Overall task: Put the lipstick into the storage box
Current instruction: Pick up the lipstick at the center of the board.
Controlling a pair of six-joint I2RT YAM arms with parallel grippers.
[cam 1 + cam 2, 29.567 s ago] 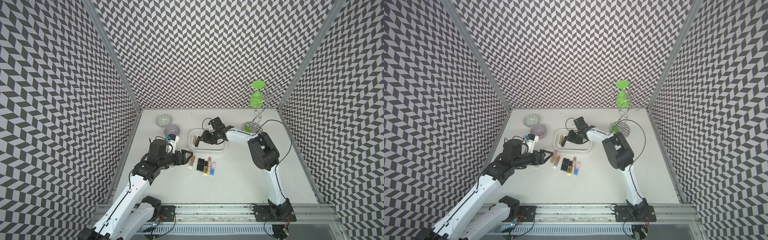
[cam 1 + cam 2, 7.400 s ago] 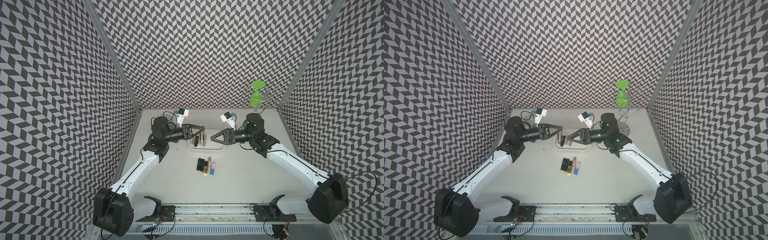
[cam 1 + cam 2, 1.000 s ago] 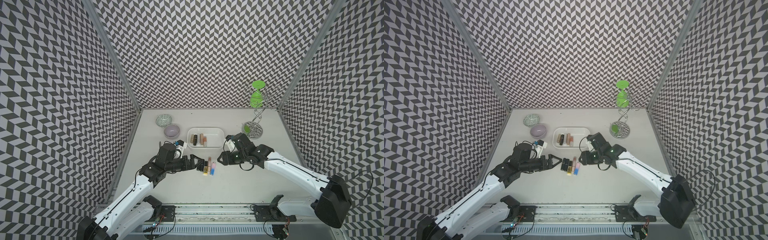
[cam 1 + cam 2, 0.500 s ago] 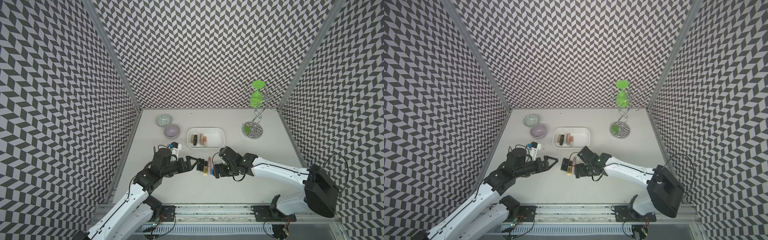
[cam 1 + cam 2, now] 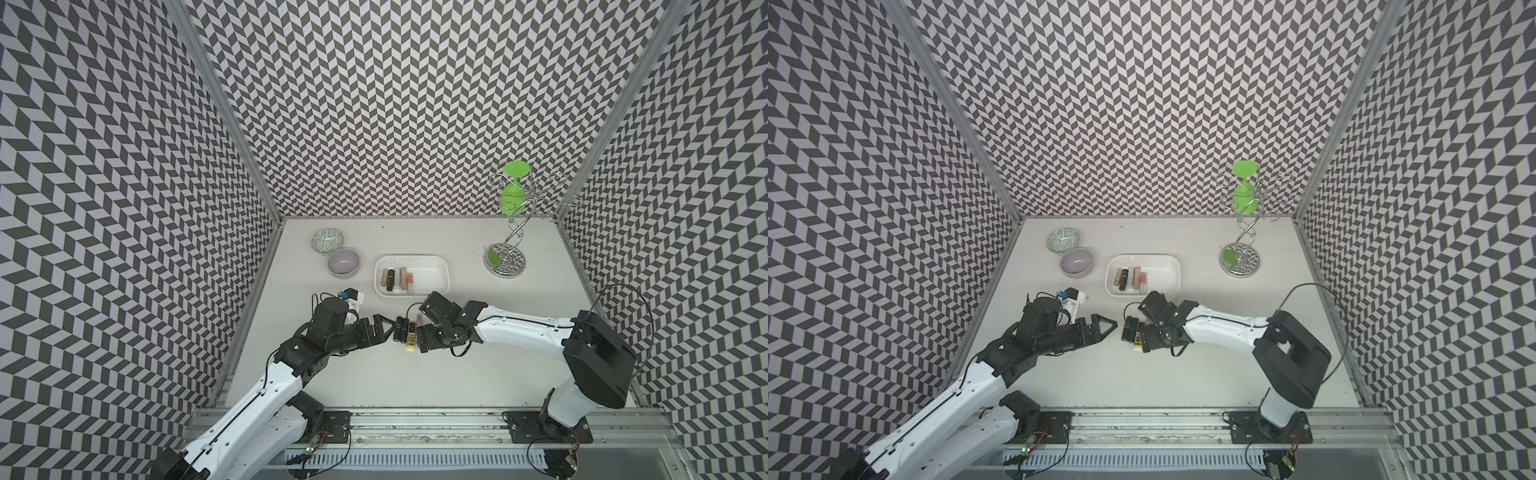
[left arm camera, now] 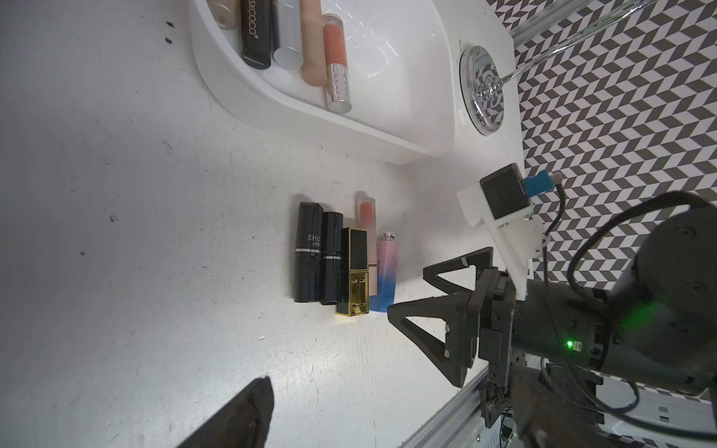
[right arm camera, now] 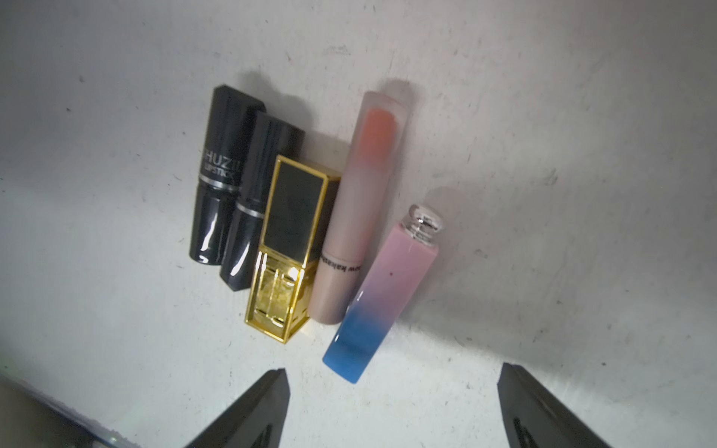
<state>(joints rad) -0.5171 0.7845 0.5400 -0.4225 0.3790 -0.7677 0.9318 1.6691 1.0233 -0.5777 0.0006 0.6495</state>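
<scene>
Five lipsticks lie side by side on the table: two black ones (image 7: 221,174), a gold-and-black one (image 7: 291,240), a beige one with an orange tip (image 7: 357,201) and a pink-to-blue one (image 7: 382,294). My right gripper (image 7: 392,372) stands open at the right end of the row (image 5: 409,332), its fingers straddling the blue end without touching it. My left gripper (image 5: 390,331) is open and empty just left of the black lipsticks (image 5: 1128,328). The white storage box (image 5: 428,274) behind the row holds several lipsticks.
A lilac bowl (image 5: 343,262) and a green-patterned bowl (image 5: 328,242) sit left of the box. A chrome wire stand (image 5: 506,259) with a green piece stands at the back right. Patterned walls close three sides, and a metal rail (image 5: 415,432) runs along the front.
My right gripper has come in towards the right end of the lipstick row and its jaws have spread wider. My left gripper has moved a little towards the front.
</scene>
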